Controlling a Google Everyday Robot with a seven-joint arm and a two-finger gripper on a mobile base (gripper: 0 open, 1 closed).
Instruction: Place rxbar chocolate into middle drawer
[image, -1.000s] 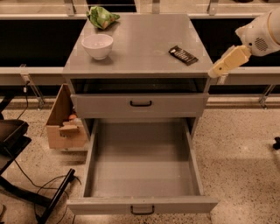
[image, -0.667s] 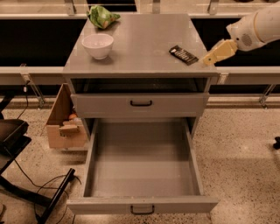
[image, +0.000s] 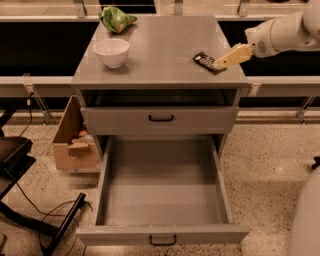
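The rxbar chocolate (image: 205, 61) is a flat black bar lying on the right side of the grey cabinet top (image: 165, 50). My gripper (image: 221, 62) reaches in from the right on a white arm, and its tan tip sits at the bar's right end. Below, the middle drawer (image: 162, 190) is pulled fully open toward me, with nothing inside and a small black handle on its low front panel.
A white bowl (image: 111, 51) and a green snack bag (image: 116, 19) sit on the left of the cabinet top. A shut drawer (image: 160, 120) with a taller front is above the open one. A cardboard box (image: 75, 145) and a black chair base (image: 20, 165) stand at the left.
My gripper has moved left from beyond the cabinet's right edge to the right end of the bar. The bar and drawers have not moved.
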